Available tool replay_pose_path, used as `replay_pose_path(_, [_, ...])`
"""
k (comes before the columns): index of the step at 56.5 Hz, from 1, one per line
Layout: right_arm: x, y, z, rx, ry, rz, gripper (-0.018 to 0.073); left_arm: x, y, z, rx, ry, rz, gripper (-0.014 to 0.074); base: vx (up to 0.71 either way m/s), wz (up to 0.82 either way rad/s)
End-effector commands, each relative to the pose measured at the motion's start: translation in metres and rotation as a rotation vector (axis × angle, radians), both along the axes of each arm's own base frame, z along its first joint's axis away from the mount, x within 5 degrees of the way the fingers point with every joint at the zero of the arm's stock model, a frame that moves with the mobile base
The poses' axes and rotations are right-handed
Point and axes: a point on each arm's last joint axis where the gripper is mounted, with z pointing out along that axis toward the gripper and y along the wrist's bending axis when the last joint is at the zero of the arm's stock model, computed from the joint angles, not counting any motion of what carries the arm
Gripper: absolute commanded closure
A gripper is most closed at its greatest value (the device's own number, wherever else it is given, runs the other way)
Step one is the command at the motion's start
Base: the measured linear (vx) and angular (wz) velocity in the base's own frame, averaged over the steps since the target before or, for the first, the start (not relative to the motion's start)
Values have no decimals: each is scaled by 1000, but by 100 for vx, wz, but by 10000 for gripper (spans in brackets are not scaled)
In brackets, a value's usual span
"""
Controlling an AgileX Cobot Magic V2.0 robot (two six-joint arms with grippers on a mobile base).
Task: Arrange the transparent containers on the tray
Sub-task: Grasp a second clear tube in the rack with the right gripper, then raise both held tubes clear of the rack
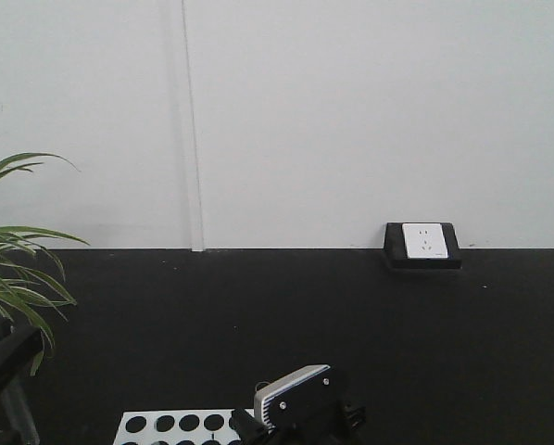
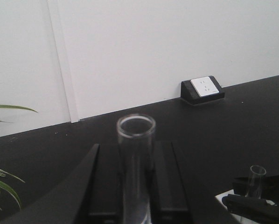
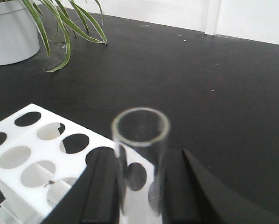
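Note:
My left gripper is shut on a clear glass test tube that stands upright between its black fingers, open rimmed top up. In the same way my right gripper is shut on a second test tube, held upright over the near right end of the white holed rack. That second tube and the dark right gripper also show at the lower right of the left wrist view. The yellow tray is out of view.
The black tabletop runs back to a white wall. A black-and-white socket box sits at the back right. A potted plant stands at the left. The rack's top and a wrist housing show at the bottom.

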Motion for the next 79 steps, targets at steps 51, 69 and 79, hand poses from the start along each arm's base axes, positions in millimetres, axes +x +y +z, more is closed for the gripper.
replay_pose_path(51, [-46,-79,206,121,-262,-19,571,-1,-1,20,-53,-117,-14,461,0,0])
replay_pose_path(69, [-118,-139,237,85,-351,-25,571,-19,5,34,-82,-200,-15,461,0,0])
replay_pose_path(79, [-145,-158,220,120,-358,-30,571,-37,12,42,-96,-234,-10,461,0,0])
